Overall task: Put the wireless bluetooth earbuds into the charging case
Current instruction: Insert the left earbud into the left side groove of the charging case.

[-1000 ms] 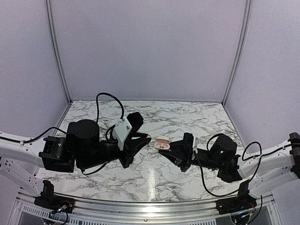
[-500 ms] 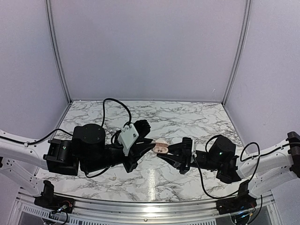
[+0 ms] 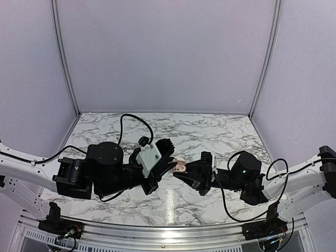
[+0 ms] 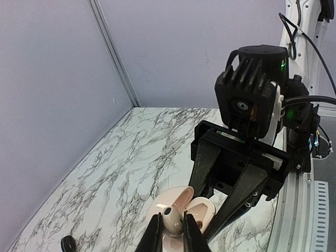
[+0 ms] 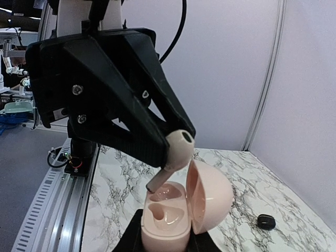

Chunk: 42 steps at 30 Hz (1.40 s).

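No text, label, brand or number can be read in any view. The charging case [image 5: 164, 233] and the white mount [image 3: 150, 157] just left of it show plain, unmarked surfaces.

One case [image 5: 181, 212], with two sockets [image 5: 160, 212] inside. One pale earbud [image 5: 176, 149] just above the case. One small black object [image 5: 266, 221] on the table [image 5: 113, 205], apart from the case. Two grippers at the case: left gripper [image 4: 171, 231], right gripper [image 5: 165, 244].
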Tool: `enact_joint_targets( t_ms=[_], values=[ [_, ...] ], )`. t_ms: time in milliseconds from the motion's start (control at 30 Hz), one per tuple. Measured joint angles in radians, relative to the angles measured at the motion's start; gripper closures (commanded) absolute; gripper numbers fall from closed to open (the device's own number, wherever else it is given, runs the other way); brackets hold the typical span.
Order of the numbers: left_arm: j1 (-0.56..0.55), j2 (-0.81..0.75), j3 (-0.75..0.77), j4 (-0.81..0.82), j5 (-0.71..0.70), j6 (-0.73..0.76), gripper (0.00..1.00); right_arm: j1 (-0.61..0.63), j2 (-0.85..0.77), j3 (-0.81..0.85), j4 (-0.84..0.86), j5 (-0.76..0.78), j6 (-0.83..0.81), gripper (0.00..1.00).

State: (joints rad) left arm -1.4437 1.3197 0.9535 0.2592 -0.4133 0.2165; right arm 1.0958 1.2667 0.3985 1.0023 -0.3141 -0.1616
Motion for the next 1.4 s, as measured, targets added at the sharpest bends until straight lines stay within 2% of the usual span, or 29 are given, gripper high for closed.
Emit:
enact_joint_targets(
  t_ms=[367, 933, 1400],
  values=[
    [-0.002, 0.018, 0.001, 0.013, -0.042, 0.029, 0.87, 0.0, 0.024, 0.011, 0.019, -0.037, 0.114, 1.0],
    [-0.002, 0.026, 0.009, 0.039, -0.051, 0.032, 0.88, 0.0, 0.039, 0.013, 0.07, -0.013, 0.29, 1.0],
    [-0.002, 0.029, 0.009, 0.051, -0.051, 0.029, 0.88, 0.0, 0.065, 0.023, 0.106, 0.002, 0.372, 1.0]
  ],
)
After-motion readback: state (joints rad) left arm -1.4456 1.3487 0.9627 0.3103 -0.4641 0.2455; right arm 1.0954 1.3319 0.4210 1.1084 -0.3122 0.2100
